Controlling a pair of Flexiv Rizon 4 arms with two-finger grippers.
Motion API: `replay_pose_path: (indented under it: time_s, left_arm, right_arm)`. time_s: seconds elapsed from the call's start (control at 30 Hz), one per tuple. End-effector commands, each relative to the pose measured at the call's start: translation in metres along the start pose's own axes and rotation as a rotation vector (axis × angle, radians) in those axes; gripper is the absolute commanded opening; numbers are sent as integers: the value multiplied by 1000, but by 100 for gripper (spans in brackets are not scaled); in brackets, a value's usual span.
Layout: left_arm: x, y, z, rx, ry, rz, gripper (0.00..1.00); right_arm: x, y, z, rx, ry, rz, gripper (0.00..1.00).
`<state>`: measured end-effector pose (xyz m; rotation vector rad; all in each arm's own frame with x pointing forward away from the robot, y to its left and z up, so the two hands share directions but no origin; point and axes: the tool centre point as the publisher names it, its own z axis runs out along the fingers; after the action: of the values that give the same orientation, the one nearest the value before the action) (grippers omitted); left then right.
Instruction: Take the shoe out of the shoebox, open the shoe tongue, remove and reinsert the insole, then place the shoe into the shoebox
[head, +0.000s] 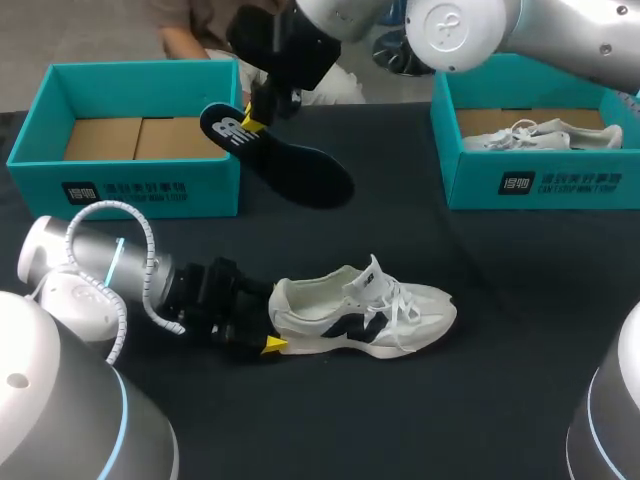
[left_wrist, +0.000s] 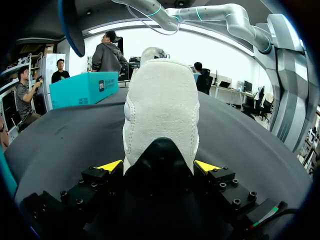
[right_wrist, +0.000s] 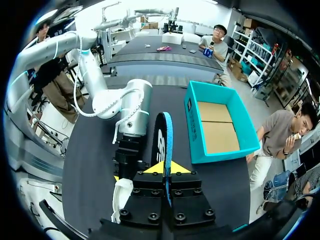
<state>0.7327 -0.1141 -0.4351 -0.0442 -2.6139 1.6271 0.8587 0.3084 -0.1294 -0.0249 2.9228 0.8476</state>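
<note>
Black worktop (head: 520, 310), two teal boxes along the back edge. On the left arm, the left claw (left_wrist: 159, 167) pinches the heel of the white shoe (head: 370, 315) from both sides. The shoe sits on the worktop at lower centre, toe toward frame right. On the right arm, the right claw (right_wrist: 167, 169) is clamped on one end of the dark insole (head: 290, 165), which is held in the air at upper centre, clear of the shoe. Upper left: open shoebox (head: 130, 190), cardboard base showing. Upper right: second box (head: 540, 185) with another white shoe (head: 540, 135) inside.
</note>
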Motion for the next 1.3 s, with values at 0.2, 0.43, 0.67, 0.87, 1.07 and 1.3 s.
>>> replay_pose_path:
  time_s: [0.2,0.43,0.67,0.87,1.07,1.3]
  left_arm:
    - [0,4,4,-4,0,0,0]
    - [0,4,4,-4,0,0,0]
    - [0,4,4,-4,0,0,0]
    - [0,4,4,-4,0,0,0]
    - [0,4,4,-4,0,0,0]
    - [0,4,4,-4,0,0,0]
  right_arm:
    - [0,0,1,0,0,0,0]
    - [0,0,1,0,0,0,0]
    - [0,0,1,0,0,0,0]
    - [3,0,-6,-62,-10,40,0]
    - [7,4,-21,-122,-37,133,0]
    - [9,7,-38,-215,-21,283,0]
